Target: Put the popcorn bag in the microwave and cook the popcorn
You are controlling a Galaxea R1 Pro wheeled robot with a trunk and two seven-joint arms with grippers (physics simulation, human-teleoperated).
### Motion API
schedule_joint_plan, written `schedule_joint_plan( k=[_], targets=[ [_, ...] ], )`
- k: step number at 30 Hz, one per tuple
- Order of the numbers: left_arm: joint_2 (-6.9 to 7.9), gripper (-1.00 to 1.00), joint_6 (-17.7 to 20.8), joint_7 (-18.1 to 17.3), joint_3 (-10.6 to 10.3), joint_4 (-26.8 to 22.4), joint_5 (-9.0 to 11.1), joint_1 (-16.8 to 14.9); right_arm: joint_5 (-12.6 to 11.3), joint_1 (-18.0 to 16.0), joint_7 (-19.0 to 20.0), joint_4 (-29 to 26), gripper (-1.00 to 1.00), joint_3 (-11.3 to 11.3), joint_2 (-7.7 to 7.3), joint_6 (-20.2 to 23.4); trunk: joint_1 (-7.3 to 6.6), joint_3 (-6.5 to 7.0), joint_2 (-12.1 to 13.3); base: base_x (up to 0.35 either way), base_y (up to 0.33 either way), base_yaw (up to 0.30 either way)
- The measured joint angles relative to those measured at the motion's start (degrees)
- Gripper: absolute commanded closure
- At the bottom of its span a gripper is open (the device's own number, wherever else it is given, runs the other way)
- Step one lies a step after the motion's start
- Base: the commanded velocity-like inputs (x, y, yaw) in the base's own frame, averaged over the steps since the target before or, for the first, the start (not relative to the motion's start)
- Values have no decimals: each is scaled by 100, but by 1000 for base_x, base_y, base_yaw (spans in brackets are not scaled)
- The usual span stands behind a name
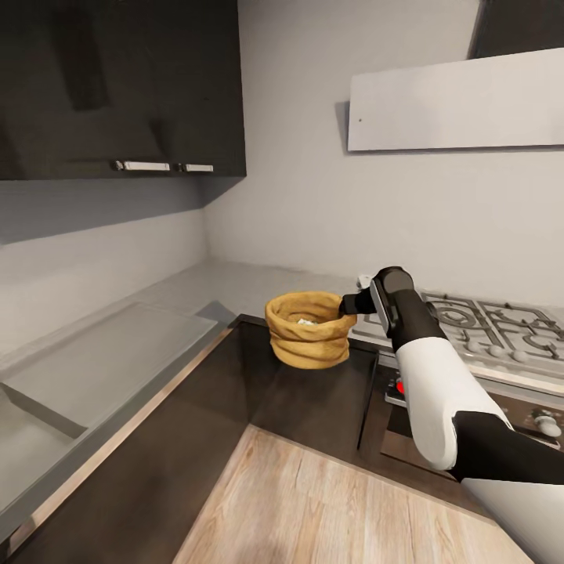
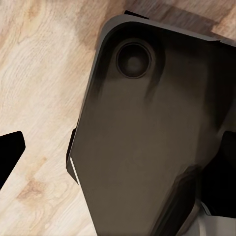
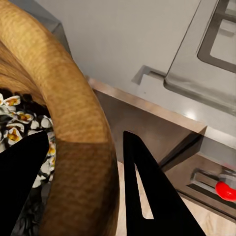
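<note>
Mustard-tan paper: the popcorn bag (image 1: 308,329), squat, creased in horizontal bands, thick rolled rim, is hanging in the air in front of the bench (image 1: 117,352) corner, beside the gas hob (image 1: 486,321). The right tool (image 3: 86,182) is pinching the rim, one finger inside over the kernels, one outside. Likely handling: light, soft-walled, crushable; the stiffer rim is judged the best hold, kept level so nothing is spilling. The left tool (image 2: 10,152) is pointing at the wood floor (image 2: 39,73); its state cannot be told
</note>
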Motion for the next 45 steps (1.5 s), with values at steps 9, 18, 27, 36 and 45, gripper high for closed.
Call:
schedule_joint_plan(
  k=[9, 18, 27, 36, 45],
  targets=[
    [-4, -100, 2, 1, -6, -1, -1, 0, 32, 43, -49, 176, 100, -5, -101, 1, 0, 8, 0, 0, 0, -96],
    [0, -100, 2, 1, -6, -1, -5, 0, 19, 45, -48, 244, 100, -4, -251, 3, 0, 34, 0, 0, 0, -270],
    [-34, -100, 3, 1, -14, -1, -17, 0, 21, 45, -50, 244, 100, -3, -364, 2, 3, 62, 1, -211, 0, -273],
    [-36, -100, 18, 2, -14, -1, -11, 0, 24, 45, -50, 244, 100, -2, -426, 3, 3, 91, 1, -346, 0, -272],
    [-27, -100, 45, -8, -14, -1, -10, 0, 27, 44, -56, 245, 100, -15, -565, 1, 3, 129, 0, -331, -73, -272]
  ],
)
